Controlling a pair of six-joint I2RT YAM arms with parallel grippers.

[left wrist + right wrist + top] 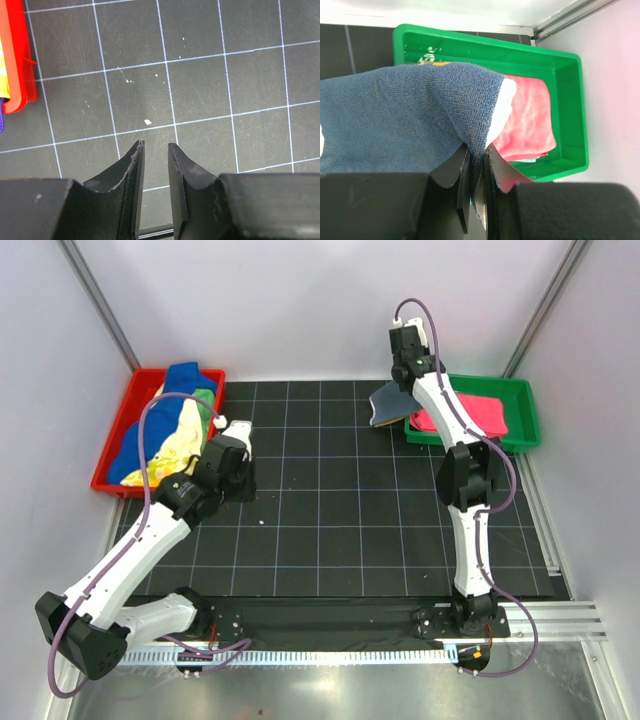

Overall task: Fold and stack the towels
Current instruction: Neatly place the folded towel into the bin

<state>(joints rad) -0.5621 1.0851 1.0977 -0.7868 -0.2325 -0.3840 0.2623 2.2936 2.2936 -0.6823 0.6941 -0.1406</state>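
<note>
My right gripper (477,150) is shut on a dark blue towel (410,120), holding it in the air at the left end of the green tray (570,100). From above, that folded towel (389,403) hangs just left of the tray (525,410), where a pink-red towel (480,415) lies flat; the same pink-red towel (530,120) shows under the lifted one. More towels (175,430), blue, green and yellow, lie heaped in the red tray (115,455). My left gripper (156,145) hovers over the mat beside the red tray (20,60), open and holding nothing.
A black gridded mat (330,500) covers the table between the two trays. White walls and metal posts close in the back and sides. A metal rail (560,615) runs along the near right edge.
</note>
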